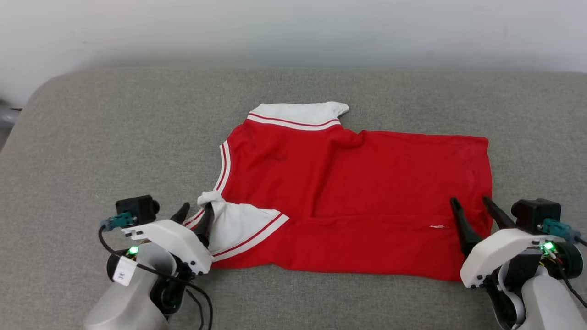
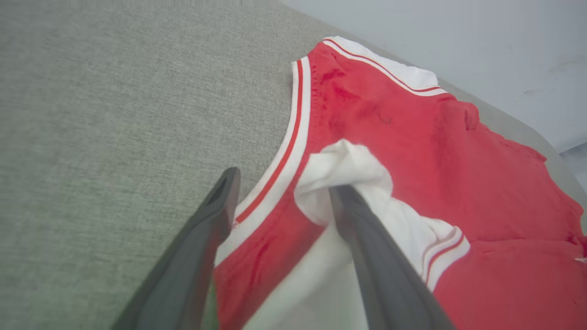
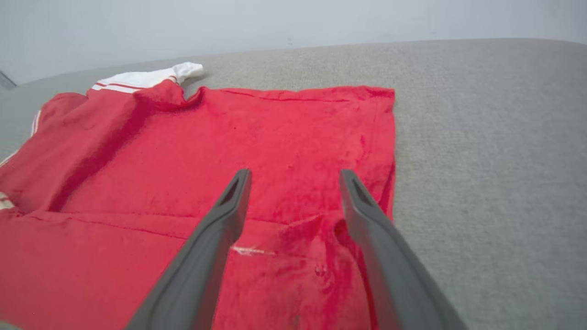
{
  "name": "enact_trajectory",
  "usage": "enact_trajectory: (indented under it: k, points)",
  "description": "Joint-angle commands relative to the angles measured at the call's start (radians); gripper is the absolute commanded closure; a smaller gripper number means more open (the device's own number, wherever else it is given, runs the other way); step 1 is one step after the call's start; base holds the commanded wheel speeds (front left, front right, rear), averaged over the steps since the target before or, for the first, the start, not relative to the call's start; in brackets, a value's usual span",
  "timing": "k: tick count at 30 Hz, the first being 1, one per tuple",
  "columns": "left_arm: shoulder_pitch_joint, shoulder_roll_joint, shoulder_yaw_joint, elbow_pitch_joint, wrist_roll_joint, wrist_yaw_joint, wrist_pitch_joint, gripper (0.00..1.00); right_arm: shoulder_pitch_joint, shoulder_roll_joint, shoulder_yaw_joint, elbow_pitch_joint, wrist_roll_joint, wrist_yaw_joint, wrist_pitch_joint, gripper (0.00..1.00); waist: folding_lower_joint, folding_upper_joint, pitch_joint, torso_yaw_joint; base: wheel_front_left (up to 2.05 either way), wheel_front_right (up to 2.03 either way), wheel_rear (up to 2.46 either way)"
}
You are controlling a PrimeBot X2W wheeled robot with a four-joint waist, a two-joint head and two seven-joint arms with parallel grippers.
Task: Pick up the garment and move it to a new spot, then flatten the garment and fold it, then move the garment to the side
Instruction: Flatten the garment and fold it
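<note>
Head view: the garment (image 1: 357,183), a red jersey with white sleeves and red-and-white striped trim, lies spread on the grey cloth-covered table (image 1: 114,137), neckline toward the robot's left and hem toward its right; its near long edge is folded over onto the body, forming a straight crease; the far sleeve (image 1: 298,114) lies flat at the upper edge, the near sleeve (image 1: 238,224) is bunched at its tip. The left pincer (image 1: 197,208) stands with its fingers well apart at the collar end; in the left wrist view one finger (image 2: 367,256) rests against the bunched white sleeve and the other (image 2: 202,238) lies over the edge of the striped neckline trim (image 2: 293,133); nothing is gripped between them. The right pincer (image 1: 470,200) is likewise wide open over the near hem corner; in the right wrist view its fingers (image 3: 215,238) straddle a small raised wrinkle of red cloth without clasping it. A pale wall (image 1: 293,27) stands behind the table.
</note>
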Motion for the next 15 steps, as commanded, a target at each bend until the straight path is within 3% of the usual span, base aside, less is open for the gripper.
enact_trajectory:
  k: [1,7,15]
  points:
    - [-0.006,0.015,0.009,0.002,-0.003,-0.009,0.001,0.0,0.022,0.005,0.007,-0.024,0.004,-0.001,-0.038,0.0,-0.0001,0.0,-0.015,-0.005,0.0,0.0,0.0]
    - [0.018,0.085,0.017,-0.043,-0.029,0.002,0.082,0.0,0.084,0.017,0.001,-0.118,-0.026,-0.001,-0.077,0.0,-0.0001,0.0,-0.049,-0.015,0.0,0.0,0.0]
    - [0.07,0.233,-0.013,-0.209,-0.092,0.041,0.423,0.0,0.16,0.043,-0.013,-0.235,-0.04,-0.001,0.002,0.0,-0.0001,0.0,-0.046,-0.038,0.0,0.0,0.0]
